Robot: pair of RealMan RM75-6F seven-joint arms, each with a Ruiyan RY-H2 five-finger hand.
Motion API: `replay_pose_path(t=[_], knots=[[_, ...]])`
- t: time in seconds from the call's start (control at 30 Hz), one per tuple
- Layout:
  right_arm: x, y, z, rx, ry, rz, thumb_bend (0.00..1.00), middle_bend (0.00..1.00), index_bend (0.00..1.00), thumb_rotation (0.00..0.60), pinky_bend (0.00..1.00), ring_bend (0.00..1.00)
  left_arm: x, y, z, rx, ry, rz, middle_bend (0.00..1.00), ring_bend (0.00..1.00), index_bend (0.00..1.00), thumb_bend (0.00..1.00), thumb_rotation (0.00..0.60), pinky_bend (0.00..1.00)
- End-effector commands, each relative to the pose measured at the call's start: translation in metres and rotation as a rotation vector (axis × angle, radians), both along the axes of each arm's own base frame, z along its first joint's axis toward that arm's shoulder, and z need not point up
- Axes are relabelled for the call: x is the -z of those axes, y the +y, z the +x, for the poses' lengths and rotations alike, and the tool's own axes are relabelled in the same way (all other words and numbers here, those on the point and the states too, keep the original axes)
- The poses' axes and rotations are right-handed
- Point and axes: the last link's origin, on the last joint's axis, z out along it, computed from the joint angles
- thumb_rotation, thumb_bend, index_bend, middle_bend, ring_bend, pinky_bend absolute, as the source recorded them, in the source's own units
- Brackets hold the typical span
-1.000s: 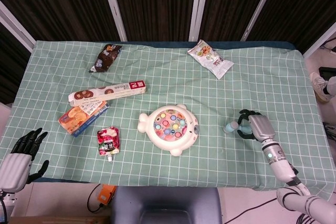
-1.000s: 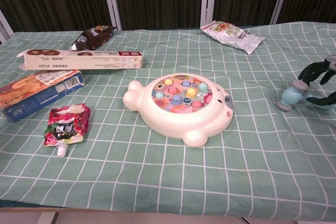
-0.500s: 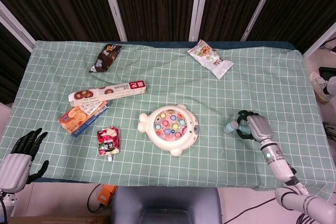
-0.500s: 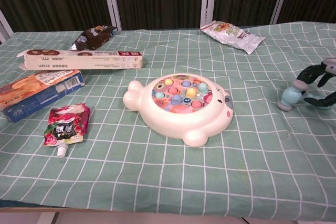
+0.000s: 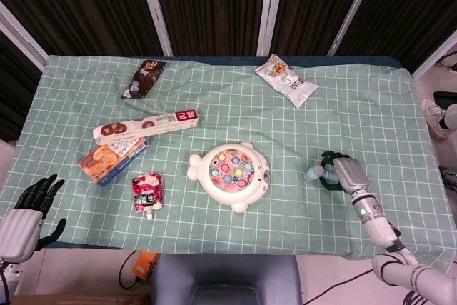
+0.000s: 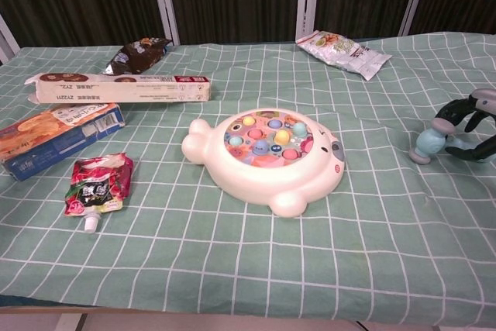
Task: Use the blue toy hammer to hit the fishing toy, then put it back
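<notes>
Blue toy hammer, head view: the blue toy hammer [image 5: 313, 172] lies on the green checked cloth [image 5: 214, 98], well right of the fishing toy [image 5: 230, 175], its head poking out leftward from my right hand [image 5: 338, 172].
Right hand, head view: my dark fingers [image 5: 327, 176] curl around the handle; whether they clamp it firmly I cannot tell.
Left hand, head view: my left hand [image 5: 28, 208] hangs off the table's near left corner, fingers spread, holding nothing.
Count, head view: one hammer, one fishing toy, two flat boxes [image 5: 146, 123], three snack packets [image 5: 147, 192].
Hammer, chest view: the pale blue head [image 6: 428, 144] rests on the cloth at far right, my fingers [image 6: 463, 125] arched over the handle behind it.
Fishing toy, chest view: it sits mid-table, coloured pegs [image 6: 269, 139] facing up, apart from everything else.
Step in hand: securing the grip, I judge; best done by wrapping the handle fully and squarely before lifting, so the head does not swing loose on the way across.
</notes>
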Motion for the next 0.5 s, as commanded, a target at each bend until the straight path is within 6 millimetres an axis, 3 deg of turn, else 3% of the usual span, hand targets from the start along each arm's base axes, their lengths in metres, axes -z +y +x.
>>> replay_pose_path(t=[0.03, 0.5], knots=[[0.0001, -0.0003, 0.0001, 0.002, -0.004, -0.001, 0.51, 0.35, 0.61, 0.6, 0.41, 0.31, 0.0, 0.0, 0.0, 0.0, 0.0, 0.0, 0.0, 0.0, 0.0, 0.39, 0.6, 0.15], [0.0022, -0.0014, 0.003, 0.004, -0.013, 0.007, 0.51, 0.35, 0.61, 0.6, 0.42, 0.31, -0.0004, -0.0004, -0.0002, -0.001, -0.003, 0.001, 0.0, 0.0, 0.0, 0.39, 0.6, 0.15]])
